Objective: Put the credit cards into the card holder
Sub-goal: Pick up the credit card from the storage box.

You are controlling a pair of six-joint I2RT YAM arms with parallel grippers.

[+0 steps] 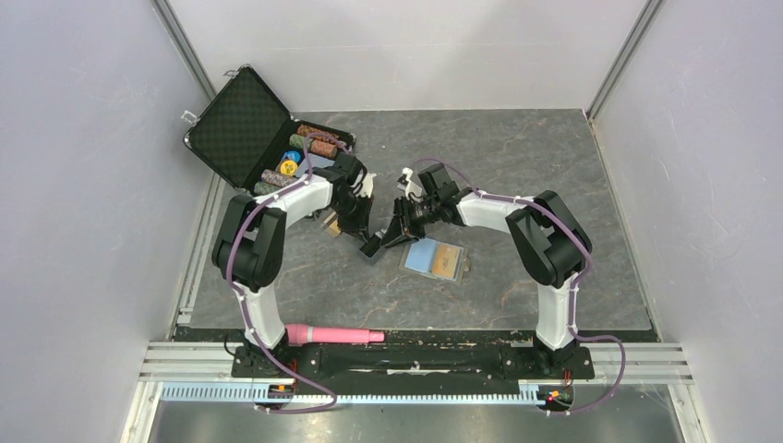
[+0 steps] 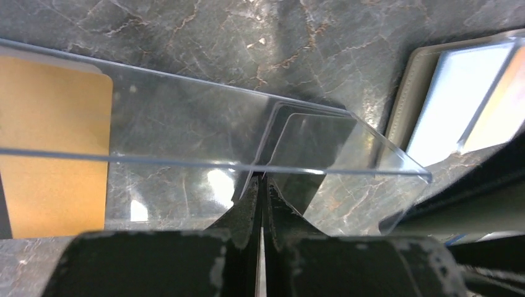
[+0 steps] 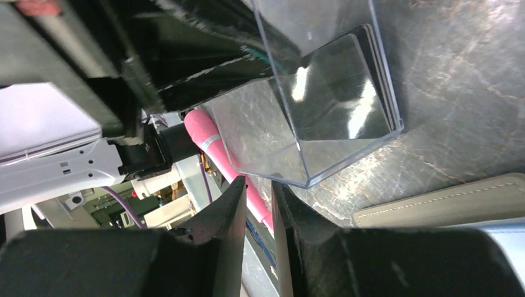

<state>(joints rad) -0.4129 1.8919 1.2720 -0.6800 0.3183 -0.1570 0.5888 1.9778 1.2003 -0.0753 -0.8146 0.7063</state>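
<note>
One card holder (image 1: 420,256) is lying open on the tabletop (image 1: 517,166), blue side up, with an orange card (image 1: 450,262) already sitting inside, just beside both hands, making for a short carry. Left hand (image 2: 263,184) is pinching a black card (image 2: 186,124) in a clear plastic box, likely presenting it. Right hand (image 3: 258,189) is hovering at its corner, fingers narrowly apart, empty.

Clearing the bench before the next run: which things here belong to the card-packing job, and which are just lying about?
Job: card holder, lying open; orange-gold card in it; second orange-gold card, in a clear plastic box; black card, in the same box, pinched by the left hand.
Lying about: poker chip case; pink cylinder.
</note>
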